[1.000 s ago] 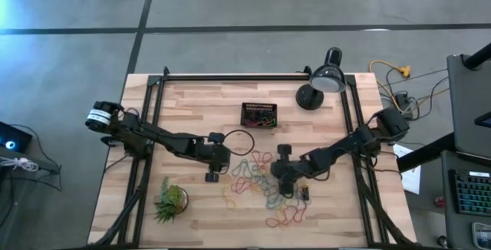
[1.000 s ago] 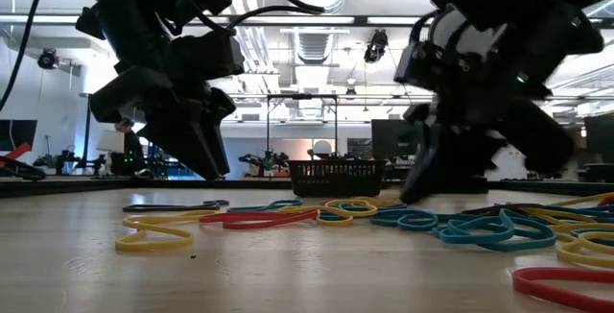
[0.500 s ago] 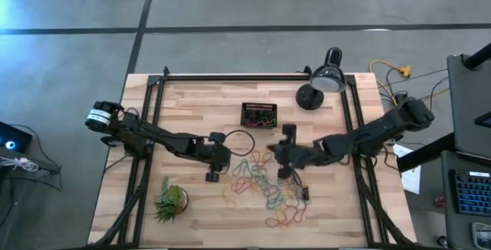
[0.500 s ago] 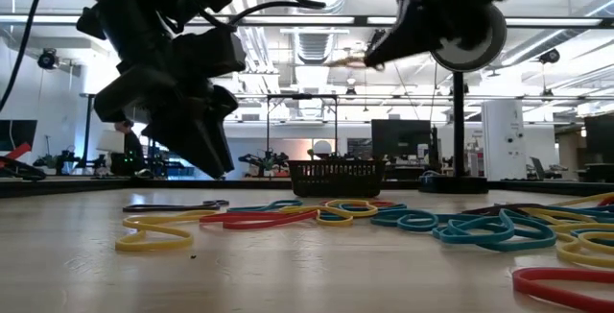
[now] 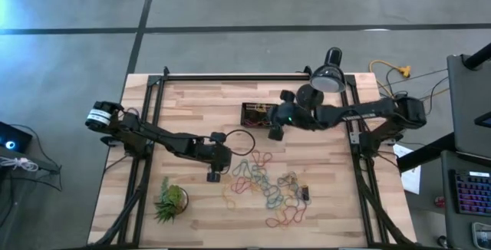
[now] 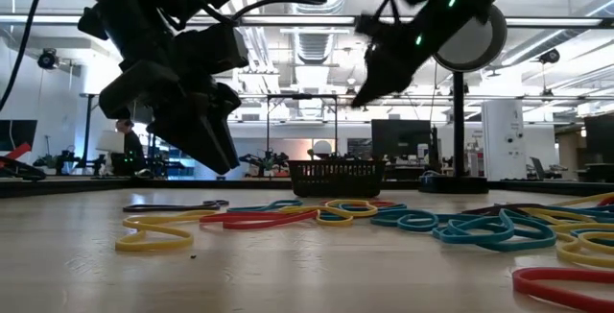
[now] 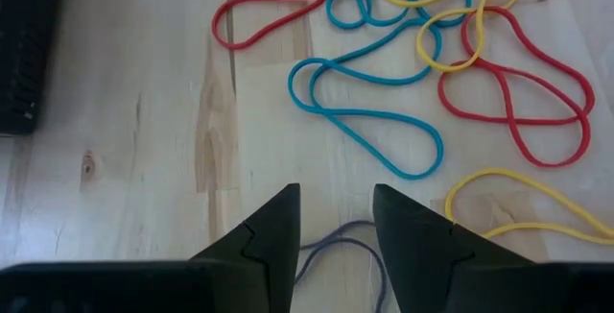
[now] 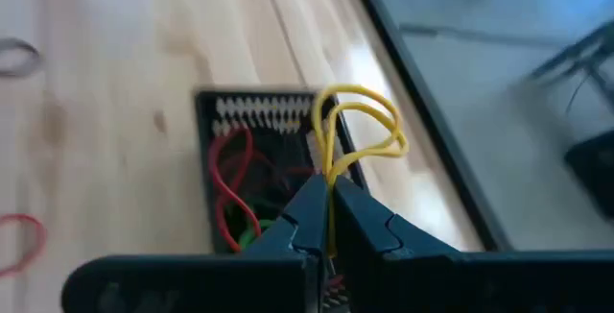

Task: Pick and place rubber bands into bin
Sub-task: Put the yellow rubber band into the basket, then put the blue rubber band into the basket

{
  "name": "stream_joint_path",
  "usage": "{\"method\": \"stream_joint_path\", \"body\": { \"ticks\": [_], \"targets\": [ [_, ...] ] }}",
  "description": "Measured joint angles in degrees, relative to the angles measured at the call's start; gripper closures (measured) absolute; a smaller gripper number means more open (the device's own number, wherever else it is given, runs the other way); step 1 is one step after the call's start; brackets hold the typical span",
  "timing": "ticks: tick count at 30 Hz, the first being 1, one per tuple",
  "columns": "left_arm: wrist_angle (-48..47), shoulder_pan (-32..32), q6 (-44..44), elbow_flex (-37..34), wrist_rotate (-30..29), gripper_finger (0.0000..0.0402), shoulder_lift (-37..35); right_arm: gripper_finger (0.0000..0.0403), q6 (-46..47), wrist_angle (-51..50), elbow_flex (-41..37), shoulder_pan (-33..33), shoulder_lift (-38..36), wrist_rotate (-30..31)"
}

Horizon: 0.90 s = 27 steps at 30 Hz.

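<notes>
Right gripper (image 8: 326,219), mine, pinches a yellow rubber band (image 8: 357,132) above the black slotted bin (image 5: 258,115) at the table's (image 5: 192,97) far middle. Left gripper (image 7: 333,219), fingers apart, hovers beside the scattered rubber bands (image 5: 261,181).

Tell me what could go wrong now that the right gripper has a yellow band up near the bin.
1. The right gripper, shut on the yellow rubber band, sits near the bin's edge, so a release here might drop the band on the rim or outside.
2. The thin loop could cling to the fingers when they open.
3. The left gripper hovers open by the loose rubber bands; a low sweep could scatter them.
</notes>
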Motion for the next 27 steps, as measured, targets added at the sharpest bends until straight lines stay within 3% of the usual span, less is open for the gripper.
{"method": "stream_joint_path", "body": {
  "ticks": [6, 12, 15, 27],
  "targets": [
    [0.0, 0.0, 0.0, 0.0, 0.0, 0.0283, 0.0, 0.0394, 2.6, 0.6, 0.0, -6.7, 6.2, -8.3],
    [0.0, 0.0, 0.1, 0.0, 0.0, 0.0283, 0.0, 0.0382, 4.5, 0.5, 1.4, -8.3, 11.2, -14.7],
    [0.0, 0.0, 0.2, 0.0, 0.0, 0.0283, 0.0, 0.0358, 4.4, 0.2, 2.5, -8.2, 12.1, -17.1],
    [0.0, 0.0, 0.2, -0.4, 0.0, 0.0283, 0.0, 0.0239, 5.8, -5.3, 4.7, -7.2, 6.8, -16.9]
  ]
}}
